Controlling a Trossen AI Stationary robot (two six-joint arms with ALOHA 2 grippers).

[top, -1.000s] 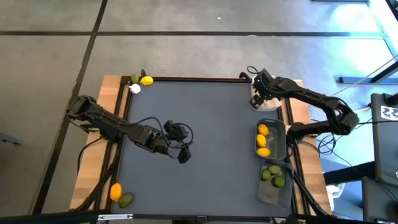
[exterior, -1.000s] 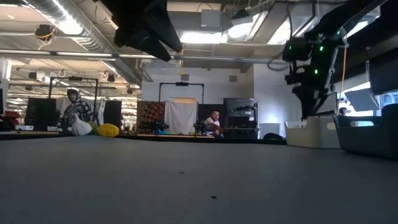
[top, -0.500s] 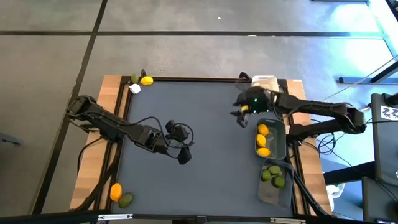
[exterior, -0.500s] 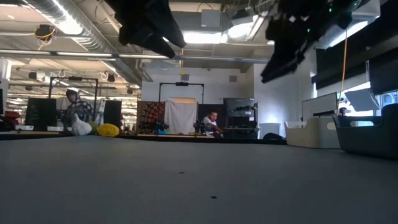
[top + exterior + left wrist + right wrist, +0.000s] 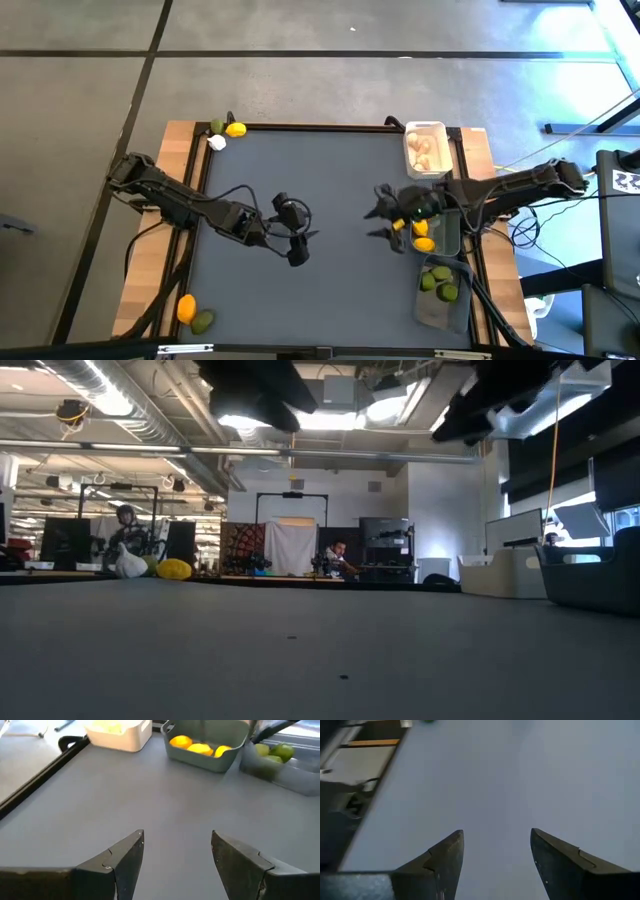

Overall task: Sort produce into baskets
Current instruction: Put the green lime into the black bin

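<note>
Both grippers hang open over the dark mat with nothing between their fingers. My left gripper is at mid-table, left of centre. My right gripper hovers just left of the dark grey-green basket, which holds lemons. The white basket at the far right holds garlic bulbs. The translucent basket at the near right holds limes. Loose on the table's wooden border, a lime, a lemon and a garlic bulb lie at the far left corner.
A lemon and a lime lie on the wooden border at the near left. The three baskets stand in a row along the right edge. People sit in the room beyond the table. The mat's middle lies bare.
My right gripper has swung from above the white basket at the far right toward the near edge and the left, turning as it went. It now hangs beside the dark grey-green basket, and the garlic in the white basket is uncovered. My left gripper has rolled a little in place.
</note>
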